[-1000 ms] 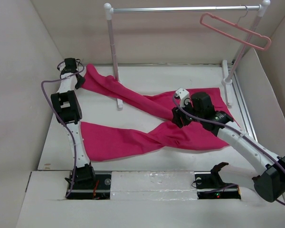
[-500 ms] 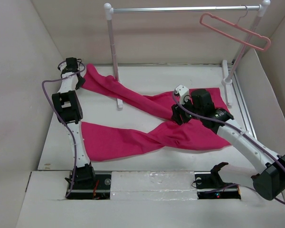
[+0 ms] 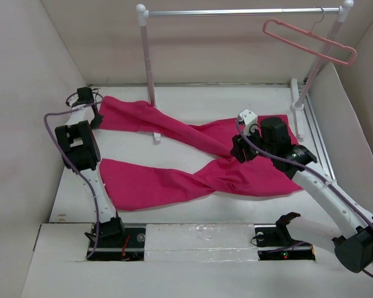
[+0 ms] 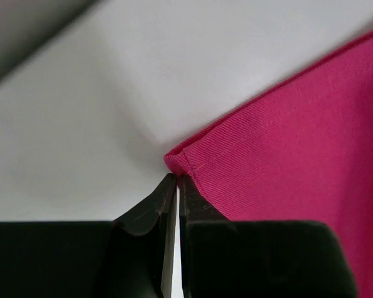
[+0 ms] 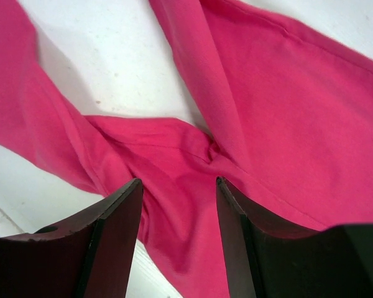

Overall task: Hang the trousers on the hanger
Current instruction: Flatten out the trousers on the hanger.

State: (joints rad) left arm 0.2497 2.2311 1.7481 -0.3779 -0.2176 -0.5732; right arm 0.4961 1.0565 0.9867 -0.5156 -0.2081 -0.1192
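Note:
The magenta trousers (image 3: 174,180) lie flat on the table, legs spread to the left and waist to the right. My left gripper (image 3: 94,112) is shut on the hem corner of the far leg; in the left wrist view the jaws (image 4: 176,177) pinch that corner of the trousers (image 4: 298,136). My right gripper (image 3: 239,149) is open and hovers high above the crotch, where the legs meet; the right wrist view shows its fingers (image 5: 179,181) spread over the trousers (image 5: 286,112). The light-pink hanger (image 3: 311,40) hangs tilted from the rail's right end.
The white-and-silver clothes rail (image 3: 236,12) spans the back. Its left post foot (image 3: 155,133) stands under the far trouser leg, and its right post foot (image 3: 296,115) stands by the waistband. White walls enclose the table on the left, back and right.
My left arm has moved left and drawn the far leg's end left and flatter. My right gripper has shifted a little to the right, still open.

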